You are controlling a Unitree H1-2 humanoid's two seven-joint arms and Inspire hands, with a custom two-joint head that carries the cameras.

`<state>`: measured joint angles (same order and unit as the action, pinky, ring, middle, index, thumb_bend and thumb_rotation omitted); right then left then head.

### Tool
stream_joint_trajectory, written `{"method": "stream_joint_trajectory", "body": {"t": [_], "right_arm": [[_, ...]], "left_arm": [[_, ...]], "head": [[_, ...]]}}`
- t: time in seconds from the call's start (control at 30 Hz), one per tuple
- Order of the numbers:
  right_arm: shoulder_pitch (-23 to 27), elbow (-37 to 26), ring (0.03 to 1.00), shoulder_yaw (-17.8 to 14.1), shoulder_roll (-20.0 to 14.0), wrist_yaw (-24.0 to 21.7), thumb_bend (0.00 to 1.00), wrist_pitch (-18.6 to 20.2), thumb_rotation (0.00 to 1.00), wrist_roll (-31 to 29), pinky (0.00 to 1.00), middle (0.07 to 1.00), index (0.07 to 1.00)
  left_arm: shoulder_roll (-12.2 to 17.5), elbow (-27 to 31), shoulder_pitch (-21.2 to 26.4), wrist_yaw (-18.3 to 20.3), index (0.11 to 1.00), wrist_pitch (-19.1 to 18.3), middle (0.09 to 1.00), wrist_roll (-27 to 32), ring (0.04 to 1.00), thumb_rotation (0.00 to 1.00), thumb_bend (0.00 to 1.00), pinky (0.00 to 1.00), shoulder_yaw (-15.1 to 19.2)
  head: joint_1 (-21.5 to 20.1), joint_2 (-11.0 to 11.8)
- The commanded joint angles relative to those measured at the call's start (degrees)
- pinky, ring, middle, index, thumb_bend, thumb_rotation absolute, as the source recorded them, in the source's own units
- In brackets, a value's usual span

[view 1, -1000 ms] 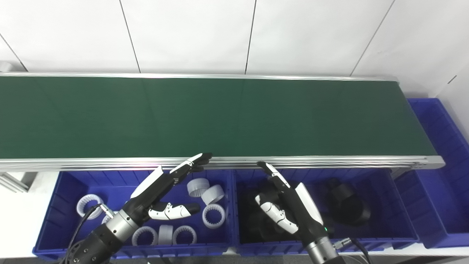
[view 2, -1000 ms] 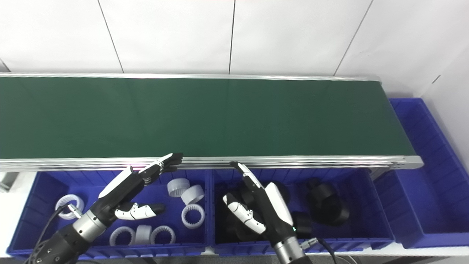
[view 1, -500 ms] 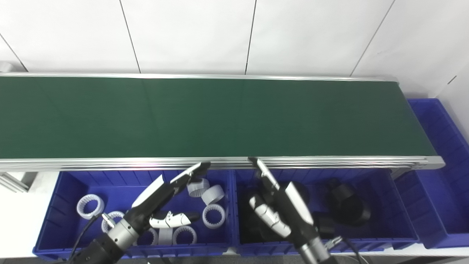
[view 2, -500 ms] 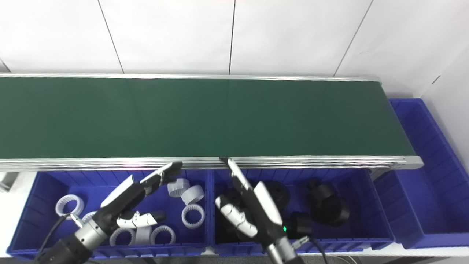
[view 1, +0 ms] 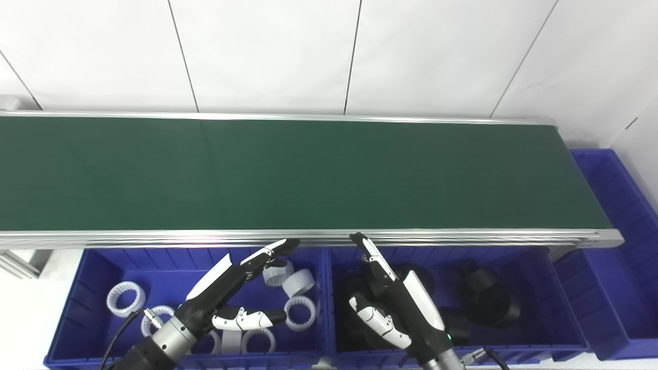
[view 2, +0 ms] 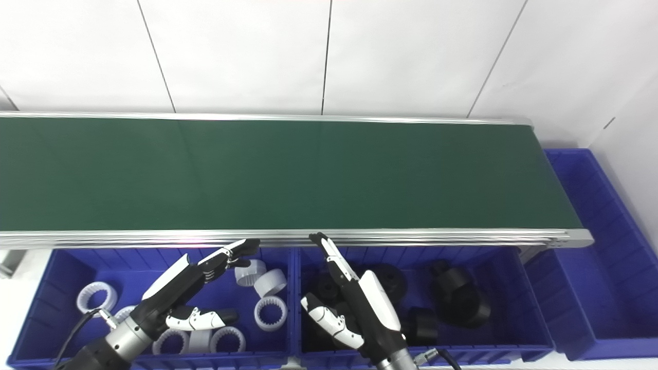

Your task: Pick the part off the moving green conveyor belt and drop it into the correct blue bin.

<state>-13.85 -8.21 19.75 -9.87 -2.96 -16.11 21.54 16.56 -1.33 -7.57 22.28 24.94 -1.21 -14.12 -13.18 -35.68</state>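
The green conveyor belt [view 1: 308,169] runs across the view and carries no part. My left hand [view 1: 234,290] is open and empty, fingers stretched out above the left blue bin [view 1: 77,288], which holds several white toothed rings [view 1: 299,312]. My right hand [view 1: 393,303] is open and empty, fingers pointing up at the belt's near rail, above the middle blue bin [view 1: 555,303], which holds several black round parts [view 1: 486,295].
A third blue bin [view 1: 624,267] stands at the belt's right end and looks empty. The belt's aluminium near rail [view 1: 308,237] runs just past both hands' fingertips. A white panelled wall stands behind the belt.
The camera has tilted, so the whole scene sits lower in the picture. My left hand has sunk a little, and my right hand has risen and shifted a little to the left; both stay open.
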Motion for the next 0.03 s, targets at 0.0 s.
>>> {"method": "stream_joint_trajectory", "body": {"t": [0.0], "right_arm": [[0.7,-1.3,0.969,0.0,-0.1,-0.3,0.39,-3.4,0.95,-0.5,0.92,1.000,0.980]], "left_arm": [[-0.1,1.4,0.7,-0.1,0.928,2.0,0.952,1.3,0.932,0.58,0.41,0.87,0.2]], "head": [[0.1,-0.1]]}}
